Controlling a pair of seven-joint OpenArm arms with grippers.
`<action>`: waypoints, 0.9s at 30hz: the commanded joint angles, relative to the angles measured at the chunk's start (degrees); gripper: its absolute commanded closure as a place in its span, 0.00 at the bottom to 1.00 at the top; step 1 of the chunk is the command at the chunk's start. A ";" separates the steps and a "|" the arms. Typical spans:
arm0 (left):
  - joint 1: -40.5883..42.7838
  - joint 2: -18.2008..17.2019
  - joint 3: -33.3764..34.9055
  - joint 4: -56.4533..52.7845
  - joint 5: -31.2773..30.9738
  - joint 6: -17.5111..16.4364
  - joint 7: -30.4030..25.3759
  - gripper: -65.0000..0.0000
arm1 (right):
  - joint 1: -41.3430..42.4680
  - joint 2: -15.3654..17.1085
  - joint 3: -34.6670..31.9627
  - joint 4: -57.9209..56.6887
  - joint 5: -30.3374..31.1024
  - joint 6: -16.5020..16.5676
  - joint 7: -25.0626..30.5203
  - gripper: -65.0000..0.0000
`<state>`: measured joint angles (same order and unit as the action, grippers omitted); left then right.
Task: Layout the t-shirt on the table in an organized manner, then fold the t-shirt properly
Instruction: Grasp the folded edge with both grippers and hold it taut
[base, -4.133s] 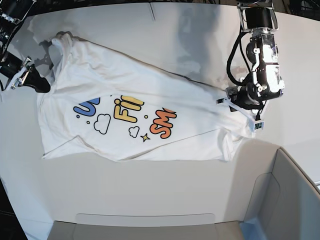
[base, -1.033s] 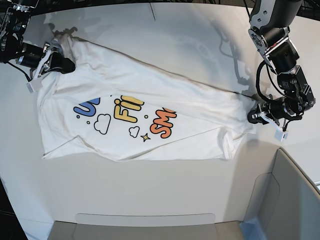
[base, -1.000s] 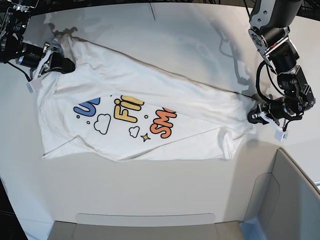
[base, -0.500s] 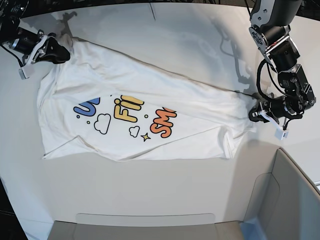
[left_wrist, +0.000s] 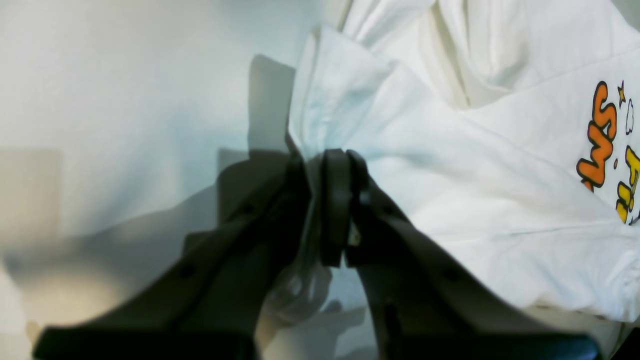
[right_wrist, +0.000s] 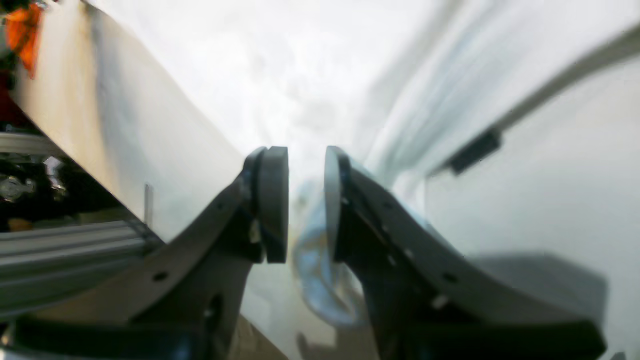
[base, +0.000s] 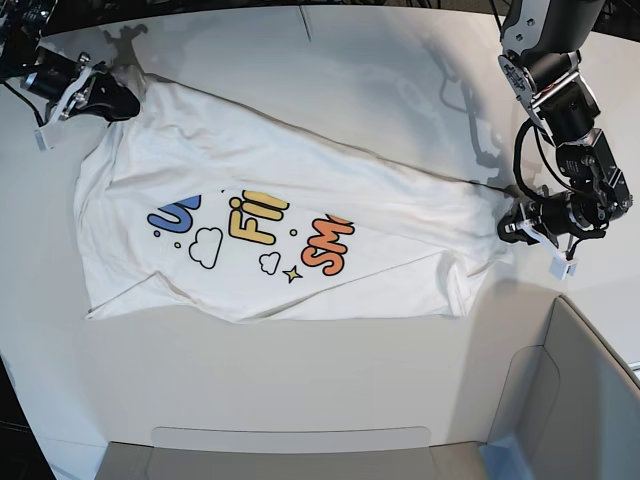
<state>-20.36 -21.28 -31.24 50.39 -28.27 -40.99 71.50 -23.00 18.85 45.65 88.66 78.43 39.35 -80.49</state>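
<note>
**Two grippers, one shirt, one end pinched**

I see the left gripper (left_wrist: 327, 165) with its two fingers (left_wrist: 336, 200) pressed nearly together, a fold of white cloth squeezed between them. In the base view that gripper (base: 512, 228) sits at the shirt's corner on that view's right, low against the table (base: 330, 400).

My right gripper (right_wrist: 306, 200) has its two pads (right_wrist: 274, 200) a little apart, with a bunch of pale cloth in view below the gap between them; the picture is blurred, but it holds nothing. In the base view it (base: 115, 100) hovers by the shirt's far corner on that view's left.

One shirt (base: 300, 190) lies spread across the middle of the table, print up, on a slant between the two grippers and creased. I count three printed words on it: blue (base: 172, 216), yellow (base: 254, 220), orange (base: 328, 244). One grey bin wall (base: 580, 400) stands at the near corner.
</note>
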 joint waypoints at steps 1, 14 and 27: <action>0.80 -0.30 0.34 -0.50 6.07 0.99 5.73 0.89 | 0.02 0.88 0.29 0.88 2.23 0.65 0.49 0.79; 0.80 0.05 0.34 -0.50 6.07 0.99 5.90 0.89 | 0.63 0.97 0.29 0.52 -1.99 0.65 0.49 0.79; 0.80 0.05 0.34 -0.50 6.07 0.99 5.90 0.89 | 2.92 0.97 1.60 -5.54 -10.52 0.65 0.49 0.79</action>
<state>-20.36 -21.15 -31.24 50.41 -28.58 -40.97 72.14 -19.90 18.72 46.92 82.26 67.70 39.33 -79.72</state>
